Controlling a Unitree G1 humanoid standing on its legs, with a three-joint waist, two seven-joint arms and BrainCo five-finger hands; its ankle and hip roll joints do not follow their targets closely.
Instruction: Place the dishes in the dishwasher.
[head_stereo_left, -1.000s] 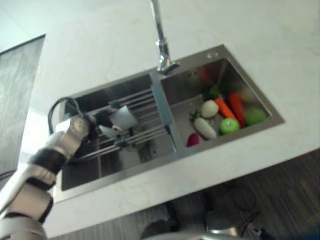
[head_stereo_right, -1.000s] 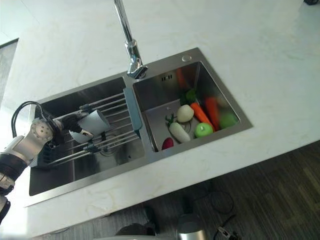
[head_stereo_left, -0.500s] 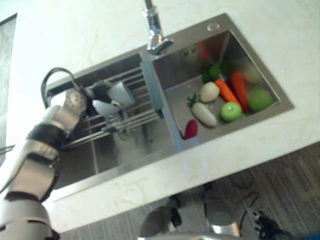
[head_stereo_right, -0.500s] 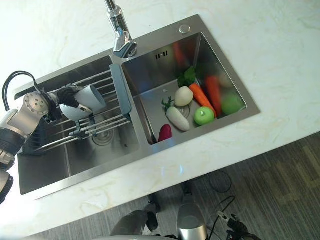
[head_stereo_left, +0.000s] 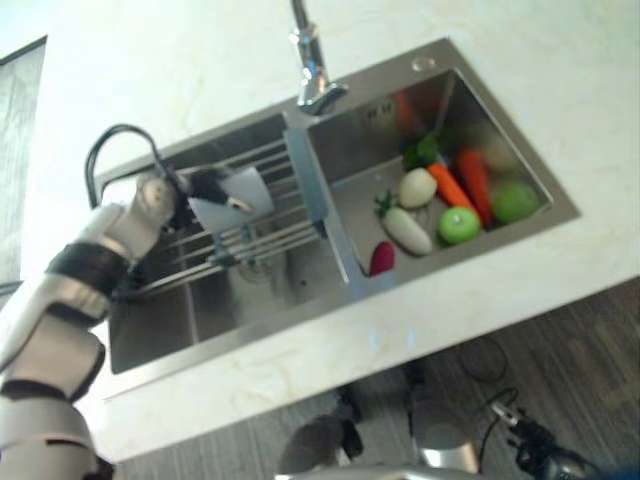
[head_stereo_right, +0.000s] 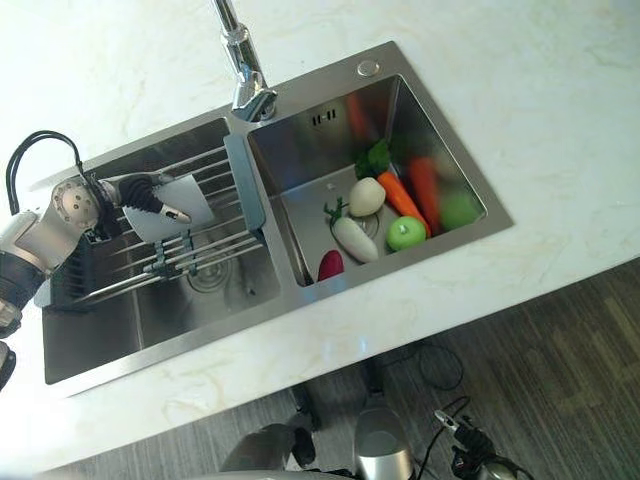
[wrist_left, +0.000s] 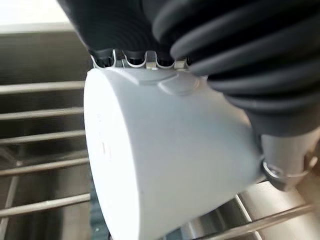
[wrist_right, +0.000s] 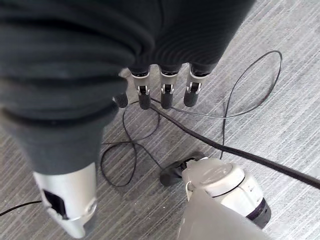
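White tapered plastic cup (wrist_left: 170, 165), lying on its side, clasped between curled fingers and thumb of the left hand (head_stereo_right: 140, 192), just above the wire drying rack (head_stereo_right: 200, 255) spanning the left basin of the stainless-steel double sink (head_stereo_right: 180, 325). Right basin: white radish (head_stereo_right: 355, 238), pale round vegetable (head_stereo_right: 367, 195), orange carrot (head_stereo_right: 398, 195), green apple (head_stereo_right: 407, 232) and dark red vegetable (head_stereo_right: 330, 265), below the chrome tap (head_stereo_right: 245, 75) set in the pale marbled worktop (head_stereo_right: 560, 130). Right hand (wrist_right: 160, 85) hanging over grey striped floor (wrist_right: 280, 120), fingers loosely straight, holding nothing.
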